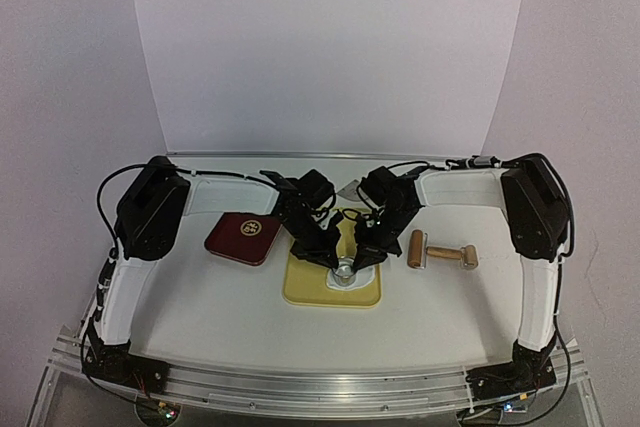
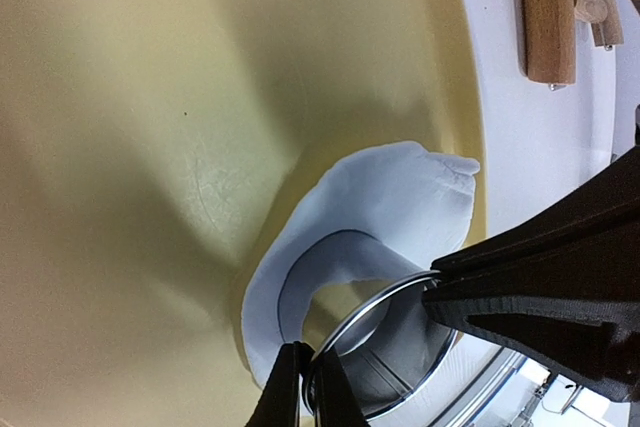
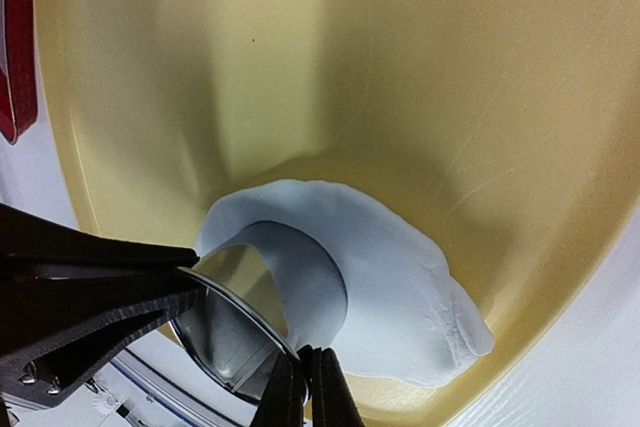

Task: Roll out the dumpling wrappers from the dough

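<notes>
- The soft white dough (image 2: 400, 197), pressed into a thin, irregular sheet, lies on a pale yellow rounded-square board (image 1: 300, 287) in the middle of the white table (image 1: 200, 307), toward the board's near edge and between the two arms
- A shiny round metal ring cutter (image 2: 395, 332) stands on the near part of the dough, and a darker curved line runs in the sheet around the far side of the ring
- In the left wrist view a lobe of the dough reaches past the ring cutter toward the edge of the board
- The left gripper (image 2: 307, 385) is pinched almost fully together, with the thin metal rim of the ring cutter caught between its two black fingertips
- The right gripper (image 3: 305, 389) is closed down to a sliver in the same way, holding the rim on roughly the opposite side of the ring
- From above, the two grippers meet over the ring cutter, each slanting down and inward from its own side
- Whether the ring has gone right through the dough cannot be told, since the sheet inside it is mostly hidden by the metal wall
- A light wooden rolling pin with a short handle bar (image 1: 440, 253) lies on the table just to the right of the board, not touching it
- A dark red square tray with rounded corners (image 1: 243, 237) and a small gold mark sits on the table to the left of the board, near its far left corner
</notes>
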You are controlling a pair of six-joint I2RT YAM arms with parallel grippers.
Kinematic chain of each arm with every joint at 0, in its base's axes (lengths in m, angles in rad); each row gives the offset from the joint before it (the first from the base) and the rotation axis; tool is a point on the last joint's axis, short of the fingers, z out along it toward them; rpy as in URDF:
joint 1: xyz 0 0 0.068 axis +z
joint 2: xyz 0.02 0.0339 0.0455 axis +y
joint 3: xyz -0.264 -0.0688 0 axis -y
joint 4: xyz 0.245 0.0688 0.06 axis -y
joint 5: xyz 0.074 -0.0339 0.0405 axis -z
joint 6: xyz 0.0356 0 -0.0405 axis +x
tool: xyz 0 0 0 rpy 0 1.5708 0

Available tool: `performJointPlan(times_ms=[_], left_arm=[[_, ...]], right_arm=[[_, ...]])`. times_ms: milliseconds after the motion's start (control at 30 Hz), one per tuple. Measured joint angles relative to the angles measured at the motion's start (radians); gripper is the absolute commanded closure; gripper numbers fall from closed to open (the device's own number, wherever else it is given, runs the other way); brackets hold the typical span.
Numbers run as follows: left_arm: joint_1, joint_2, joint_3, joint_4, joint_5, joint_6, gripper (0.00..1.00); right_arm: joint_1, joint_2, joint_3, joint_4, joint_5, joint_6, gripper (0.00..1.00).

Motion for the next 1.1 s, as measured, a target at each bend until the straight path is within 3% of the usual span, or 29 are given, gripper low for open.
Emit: performJointPlan(times_ms=[1100], left_arm=[[0.011,-0.018,-0.08,0.099,0.03,0.0,1.0]], right_arm=[[-0.027,0.096,0.077,-0.102,-0.07,-0.028,1.0]])
